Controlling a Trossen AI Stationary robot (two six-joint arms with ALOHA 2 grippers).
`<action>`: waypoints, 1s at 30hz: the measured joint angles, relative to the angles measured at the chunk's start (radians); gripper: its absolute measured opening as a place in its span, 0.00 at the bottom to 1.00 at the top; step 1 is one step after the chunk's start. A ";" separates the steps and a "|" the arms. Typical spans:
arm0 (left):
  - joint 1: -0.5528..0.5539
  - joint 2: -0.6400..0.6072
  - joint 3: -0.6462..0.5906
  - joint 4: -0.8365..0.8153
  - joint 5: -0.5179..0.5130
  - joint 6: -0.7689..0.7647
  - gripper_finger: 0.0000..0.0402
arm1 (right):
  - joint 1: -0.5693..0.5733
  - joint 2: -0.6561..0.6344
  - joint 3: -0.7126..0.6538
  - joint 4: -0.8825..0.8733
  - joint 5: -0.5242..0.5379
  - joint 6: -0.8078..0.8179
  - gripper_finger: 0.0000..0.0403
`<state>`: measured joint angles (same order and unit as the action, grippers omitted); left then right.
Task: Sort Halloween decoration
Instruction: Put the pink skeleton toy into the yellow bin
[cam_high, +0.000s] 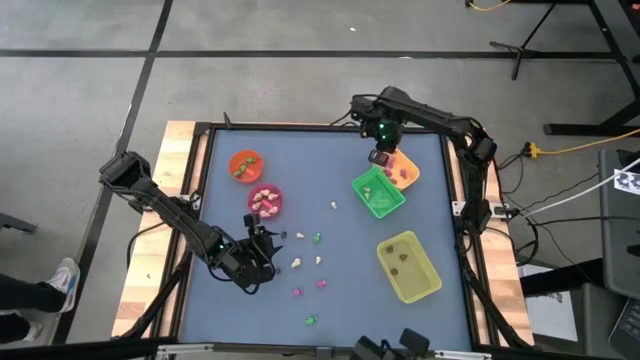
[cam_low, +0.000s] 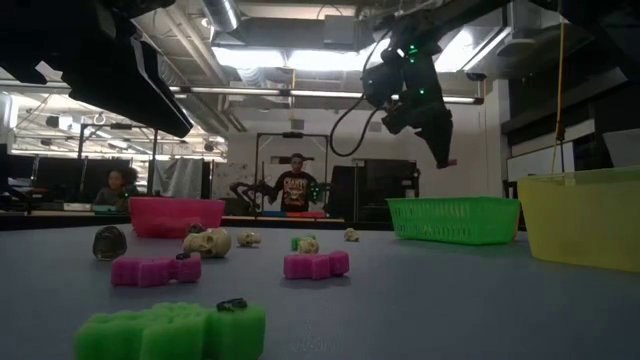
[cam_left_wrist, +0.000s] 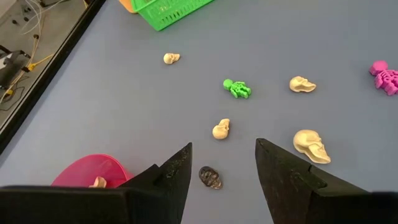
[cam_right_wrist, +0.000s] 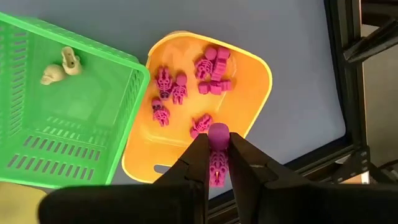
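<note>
My right gripper (cam_right_wrist: 217, 146) is shut on a pink skeleton trinket (cam_right_wrist: 217, 135) and hangs over the orange tray (cam_right_wrist: 255, 68), which holds several pink trinkets (cam_right_wrist: 211, 71). Beside the tray, the green basket (cam_right_wrist: 25, 130) holds two cream skulls (cam_right_wrist: 62, 65). My left gripper (cam_left_wrist: 224, 155) is open, held well above the table at the near left. A dark skull (cam_left_wrist: 210, 177) lies on the table between and just ahead of its fingers, untouched. Cream skulls (cam_left_wrist: 311, 146), a green skeleton (cam_left_wrist: 237, 88) and a pink skeleton (cam_left_wrist: 385, 76) lie scattered on the blue table. My right gripper pinches the pink skeleton's body (cam_right_wrist: 217, 163) between its two fingers. The fingers point down from above and lie along the figure. The round head (cam_right_wrist: 217, 132) sticks out past the fingertips. The trinket is lifted clear, above the far left edge of the orange tray.
A yellow tray (cam_high: 408, 266) with a few dark pieces stands at the near right. An orange cup (cam_high: 245, 165) and a pink cup (cam_high: 266, 200) stand at the left, the pink one close to my left gripper (cam_high: 262, 238). People sit in the room behind the table.
</note>
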<state>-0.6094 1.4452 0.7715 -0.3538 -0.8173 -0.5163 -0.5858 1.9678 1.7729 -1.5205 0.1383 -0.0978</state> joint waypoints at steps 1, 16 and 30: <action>0.000 0.000 0.000 0.000 0.000 0.000 0.40 | 0.000 0.000 0.000 0.001 0.000 -0.001 0.10; 0.000 0.000 0.000 0.000 0.014 -0.006 0.40 | 0.003 0.000 0.000 0.002 0.000 -0.004 0.10; 0.000 0.000 0.000 0.000 0.023 -0.007 0.40 | 0.003 0.000 0.000 0.002 -0.001 0.016 0.11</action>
<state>-0.6092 1.4452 0.7715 -0.3538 -0.7944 -0.5228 -0.5831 1.9678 1.7725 -1.5181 0.1375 -0.0814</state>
